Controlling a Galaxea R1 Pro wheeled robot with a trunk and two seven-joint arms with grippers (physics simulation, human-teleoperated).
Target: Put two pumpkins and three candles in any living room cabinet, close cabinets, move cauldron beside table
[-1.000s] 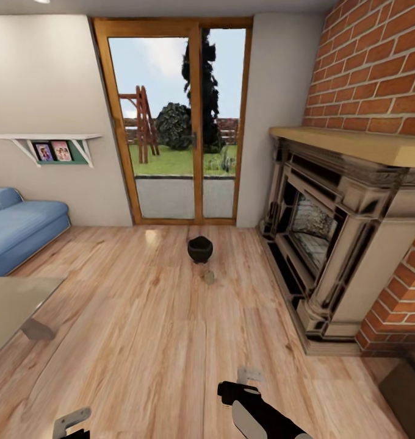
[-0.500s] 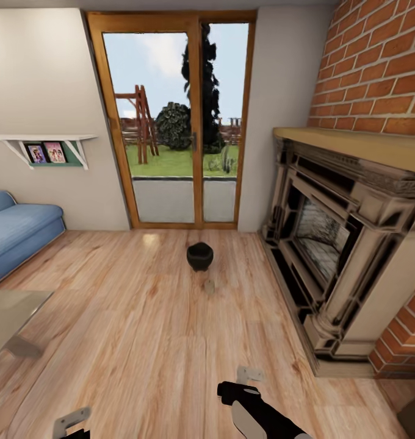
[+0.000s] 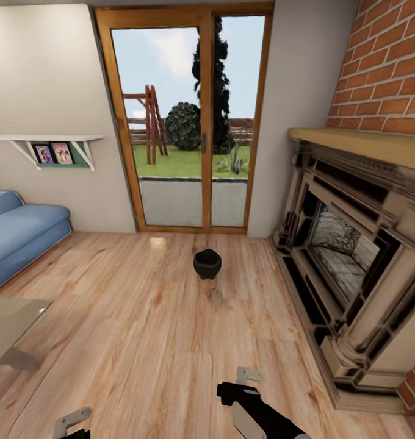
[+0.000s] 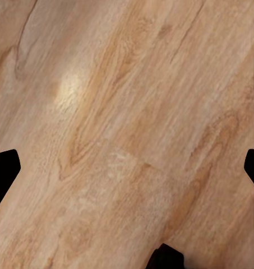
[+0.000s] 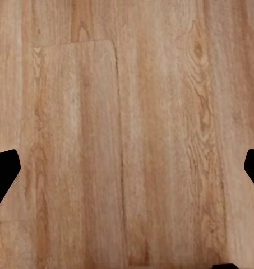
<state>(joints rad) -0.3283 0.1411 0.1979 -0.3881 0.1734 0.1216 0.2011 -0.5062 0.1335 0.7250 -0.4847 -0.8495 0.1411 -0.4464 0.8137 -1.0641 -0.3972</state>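
The squat matte black cauldron (image 3: 207, 264) stands on the wooden plank floor (image 3: 140, 341) before the glass door, a small grey candle (image 3: 216, 297) just beside it. Both pincers hang spread and empty: left pincer (image 4: 127, 165), right pincer (image 5: 127, 168).

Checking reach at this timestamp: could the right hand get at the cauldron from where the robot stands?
Probably not. The cauldron sits far across the floor near the glass door, well beyond the right hand; nothing blocks the way.

Matte black cauldron (image 3: 207, 263) — glossy wood floor (image 3: 140, 341) (brick wall (image 3: 390, 67)).
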